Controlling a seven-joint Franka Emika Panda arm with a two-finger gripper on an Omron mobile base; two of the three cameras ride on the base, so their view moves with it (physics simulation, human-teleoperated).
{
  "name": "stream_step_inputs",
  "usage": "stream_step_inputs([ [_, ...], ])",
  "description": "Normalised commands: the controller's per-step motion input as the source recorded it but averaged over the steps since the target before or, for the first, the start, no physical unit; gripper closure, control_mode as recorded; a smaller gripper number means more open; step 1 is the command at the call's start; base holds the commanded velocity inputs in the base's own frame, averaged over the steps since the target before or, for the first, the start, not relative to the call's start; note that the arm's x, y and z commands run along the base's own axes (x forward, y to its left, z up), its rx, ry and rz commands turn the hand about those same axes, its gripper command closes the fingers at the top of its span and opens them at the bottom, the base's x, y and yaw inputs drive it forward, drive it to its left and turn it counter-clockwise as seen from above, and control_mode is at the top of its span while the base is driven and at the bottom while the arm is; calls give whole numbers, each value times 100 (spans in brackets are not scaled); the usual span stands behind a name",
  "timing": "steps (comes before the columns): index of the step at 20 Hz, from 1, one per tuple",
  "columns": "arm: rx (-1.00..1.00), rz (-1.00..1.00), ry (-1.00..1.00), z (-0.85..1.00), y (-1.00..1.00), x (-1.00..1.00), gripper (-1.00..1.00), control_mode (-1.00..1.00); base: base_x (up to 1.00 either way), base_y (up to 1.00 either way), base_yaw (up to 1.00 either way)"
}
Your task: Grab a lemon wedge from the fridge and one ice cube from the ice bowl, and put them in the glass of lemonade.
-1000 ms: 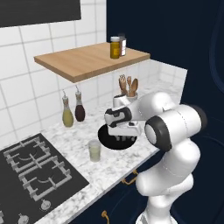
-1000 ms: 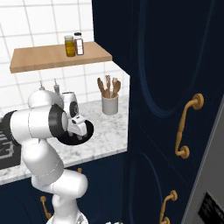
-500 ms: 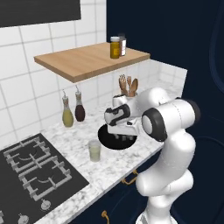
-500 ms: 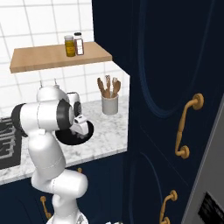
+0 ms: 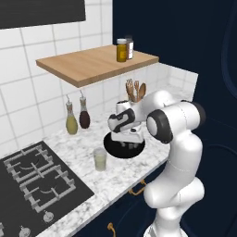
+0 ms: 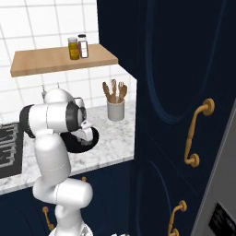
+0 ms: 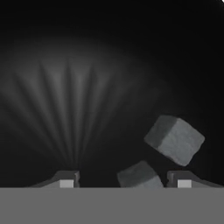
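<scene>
A: Where's your gripper [image 7: 125, 183] sitting?

B: Down inside the black ice bowl [image 5: 111, 149], beside the glass of lemonade [image 5: 100, 159] on the marble counter [image 5: 121, 172].

A: Is it holding anything?

B: You can see the fingertips [image 7: 67, 183] standing apart with one ice cube [image 7: 140, 176] between them, nearer the right tip. Whether they touch it, you cannot tell. A second cube [image 7: 174, 139] lies just beyond that tip.
</scene>
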Motion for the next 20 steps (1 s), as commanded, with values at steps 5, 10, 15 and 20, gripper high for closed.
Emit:
stream_step_inputs([
  [5,0,-2,0,-29,1,0,100,-100,0,0,0],
  [10,0,-3,0,-18,0,0,100,-100,0,0,0],
  [15,0,-2,-4,15,0,-23,100,-100,0,0,0],
  [20,0,0,-18,54,2,-64,100,-100,0,0,0],
])
